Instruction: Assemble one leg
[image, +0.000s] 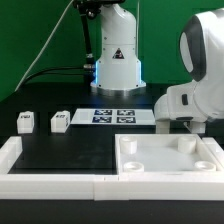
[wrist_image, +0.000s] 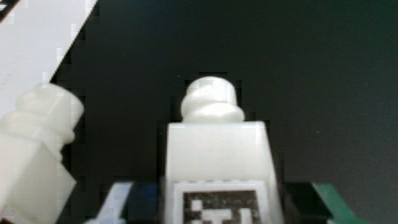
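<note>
My gripper (image: 186, 124) is low at the exterior view's right, just behind the large white panel (image: 165, 155). In the wrist view it (wrist_image: 221, 205) is shut on a leg (wrist_image: 217, 140), a stubby white peg with a black-and-white tag. The leg's rounded tip points away from the camera over the black table. The fingers (wrist_image: 128, 200) flank it closely on both sides. A second leg (wrist_image: 39, 125) lies right beside the held one. Two more legs (image: 24, 122) (image: 60, 121) lie at the exterior view's left. In the exterior view the held leg is mostly hidden by the gripper.
The marker board (image: 115, 116) lies in front of the robot base. A white raised border (image: 50, 165) runs along the front left. A white edge (wrist_image: 45, 45) shows beyond the second leg in the wrist view.
</note>
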